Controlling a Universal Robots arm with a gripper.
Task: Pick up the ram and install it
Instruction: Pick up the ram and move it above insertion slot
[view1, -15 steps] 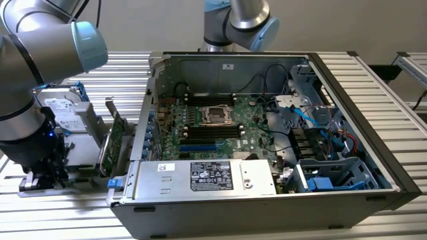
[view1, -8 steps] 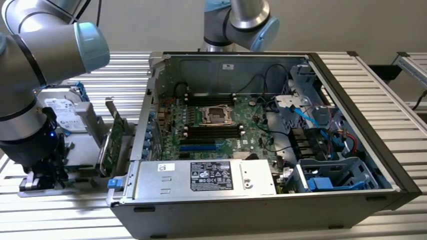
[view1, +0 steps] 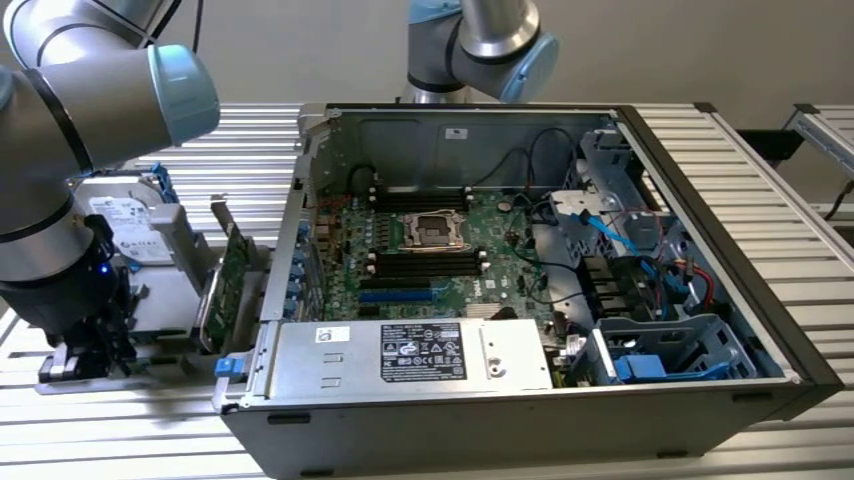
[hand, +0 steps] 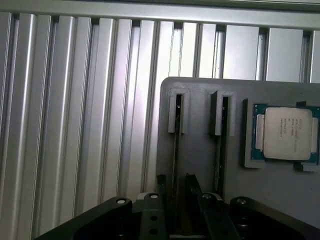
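Observation:
In the wrist view, a grey holder (hand: 200, 130) carries two ram sticks standing on edge in narrow slots. One ram stick (hand: 176, 131) runs between my fingers, and a second one (hand: 220, 135) stands in the neighbouring slot. My gripper (hand: 176, 181) is open, with one finger on each side of the first stick and a small gap to it. In the exterior view, the gripper (view1: 87, 350) hangs low over that holder, left of the open computer case (view1: 694, 200). Black memory slots (view1: 424, 264) lie on the motherboard beside the processor socket.
A processor chip (hand: 286, 133) sits in a recess of the holder beside the sticks. A wide green expansion card (view1: 230, 290) stands between the holder and the case. A silver hard drive (view1: 127, 225) rests behind my arm. The power supply (view1: 414, 352) fills the case's front left.

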